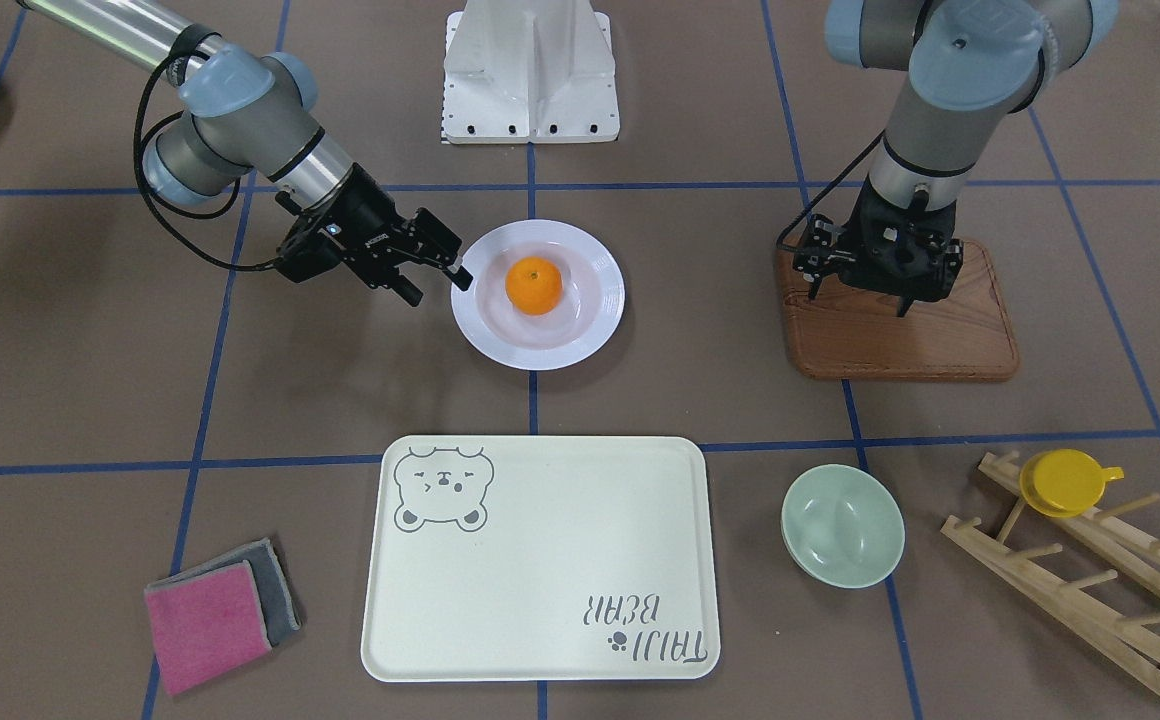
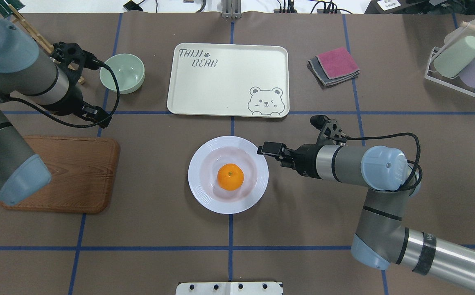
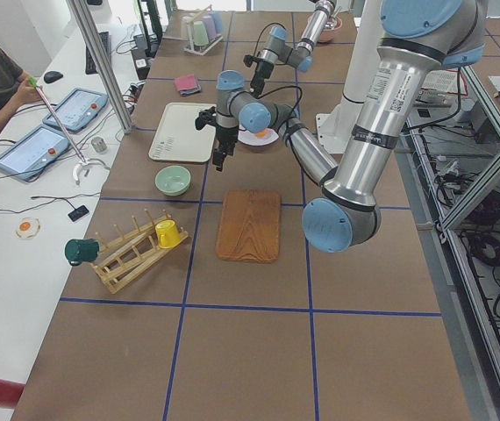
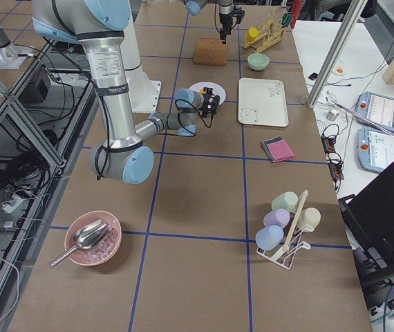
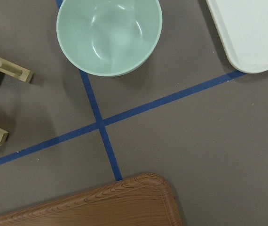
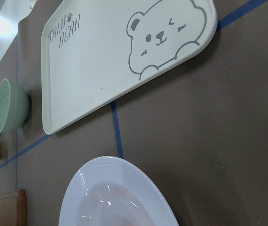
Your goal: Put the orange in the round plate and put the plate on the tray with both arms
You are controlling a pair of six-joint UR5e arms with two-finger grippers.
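Nearest the robot's base, the round plate (image 2: 204, 196) sat on the brown table, white and glossy, with fine ridges circling its wide rim and a faint pink sheen in its well. The orange (image 2: 230, 176) lay in the middle of that well, small and bright, with a tiny green stem dot on top.

The right gripper (image 1: 437, 287) lay low and sideways at the plate's edge. Its jaws stood apart, with one fingertip (image 1: 461, 279) at the rim and the other off the plate, over bare table. On the other side, the left gripper (image 1: 860, 298) hung pointing down above a wooden board (image 2: 73, 172), jaws likewise spread and holding nothing.

Farther out lay the tray (image 2: 229, 82), cream with rounded corners, carrying only its grey bear face and "TAIJI BEAR" lettering. It was apart from the plate, with a strip of blue tape between them. A pale green bowl (image 2: 122, 73) stood just beside one end of the tray, and folded pink and grey cloths (image 2: 334, 65) lay off the other.

The right wrist view caught the plate's ridged rim and the tray's bear close up, but not the orange. The left wrist view showed only the bowl, a corner of the board, a corner of the tray and part of a wooden rack. The front-facing view made plain a yellow cup (image 1: 1065, 482) on the wooden rack (image 1: 1090, 590), which the left arm mostly hid from overhead.
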